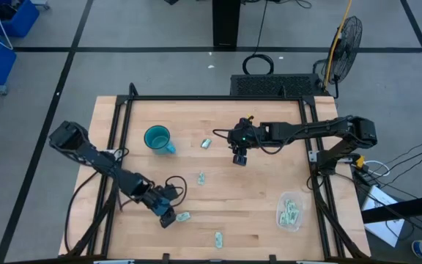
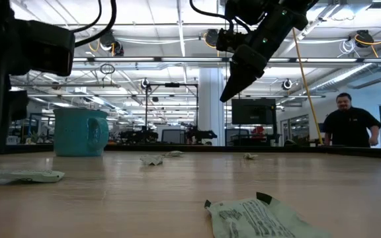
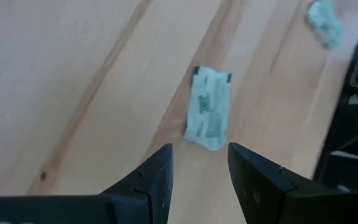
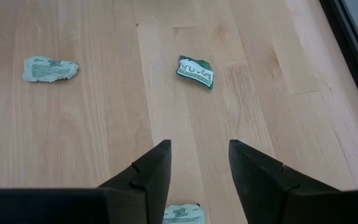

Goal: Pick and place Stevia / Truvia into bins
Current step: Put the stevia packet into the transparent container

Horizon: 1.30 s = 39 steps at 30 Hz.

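Workshop floor tiles and a standing fan frame the wooden table [image 1: 218,213] seen from above, where the sorting job looks partly done. The clear bin [image 1: 290,211] near the right arm's edge already holds several sachets, while at least five lie loose: one [image 1: 184,217] just beside the left claw [image 1: 167,217], one [image 1: 218,237] farther toward the near edge, one [image 1: 201,178] mid-table, one [image 1: 206,143] next to the teal mug [image 1: 157,139], and one [image 1: 216,134] close to the right claw [image 1: 239,157], which hangs over the table's middle well away from the bin.

Across the table at surface level, a hall of lights and a person in dark clothes fill the background. A crumpled pale green sachet [image 2: 263,217] lies in the foreground, another [image 2: 22,176] off to the side, and small ones [image 2: 152,159] beyond, past the mug [image 2: 80,131]. The right claw [image 2: 229,94] hangs high above the wood, carrying nothing.

Past the left claw [image 3: 199,165], fingers parted and empty, a white-and-green sachet [image 3: 207,109] with printed text lies flat just ahead of the tips, untouched; another [image 3: 324,22] sits farther off.

Past the right claw [image 4: 197,163], also released and empty, a dark green folded sachet [image 4: 196,71] lies ahead, a pale one [image 4: 50,68] off to one side, and a third [image 4: 183,214] shows just below the fingers.
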Available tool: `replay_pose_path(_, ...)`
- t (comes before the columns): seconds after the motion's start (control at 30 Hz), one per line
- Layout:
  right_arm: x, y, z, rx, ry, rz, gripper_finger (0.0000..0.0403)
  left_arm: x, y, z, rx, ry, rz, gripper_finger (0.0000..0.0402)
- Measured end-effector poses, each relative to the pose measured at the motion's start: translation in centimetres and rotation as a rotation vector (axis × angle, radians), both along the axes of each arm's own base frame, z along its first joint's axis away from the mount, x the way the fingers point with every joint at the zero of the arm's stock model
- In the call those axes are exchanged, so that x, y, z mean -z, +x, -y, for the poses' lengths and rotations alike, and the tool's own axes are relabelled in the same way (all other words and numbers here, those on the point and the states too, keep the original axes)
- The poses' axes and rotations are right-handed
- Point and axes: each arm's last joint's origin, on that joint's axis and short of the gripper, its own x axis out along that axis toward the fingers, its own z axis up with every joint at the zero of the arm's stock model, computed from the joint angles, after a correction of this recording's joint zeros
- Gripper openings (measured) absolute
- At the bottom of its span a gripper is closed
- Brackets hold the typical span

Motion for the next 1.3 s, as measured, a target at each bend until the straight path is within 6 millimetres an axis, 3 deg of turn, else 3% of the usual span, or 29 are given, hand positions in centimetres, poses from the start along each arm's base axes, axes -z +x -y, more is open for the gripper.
replay_pose_path(0.4, -0.1, 0.1, 0.0, 0.000, -0.001, 0.010, 0.0153, 3.0, 0.7, 1.4, 0.059, 0.024, -0.025, 0.0156)
replay_pose_path(0.87, -0.4, 0.4, 0.0, 0.000, -0.006, 0.060, 0.0153, 2.8, 0.9, 1.1, 0.029, 0.000, -0.025, 0.0152)
replay_pose_path(1.0, -0.4, 0.4, 0.0, -0.001, -0.005, 0.060, 0.0152, 2.9, 0.8, 1.0, 0.056, 0.027, -0.025, 0.0121)
replay_pose_path(1.23, -0.4, 0.4, 0.0, -0.001, -0.004, 0.060, 0.0150, 3.1, 0.8, 0.5, 0.048, 0.050, -0.044, 0.0018)
replay_pose_path(1.3, -0.4, 0.4, 0.0, -0.001, -0.004, 0.060, 0.0150, 3.1, 1.0, 0.4, 0.041, 0.043, -0.040, 0.0008)
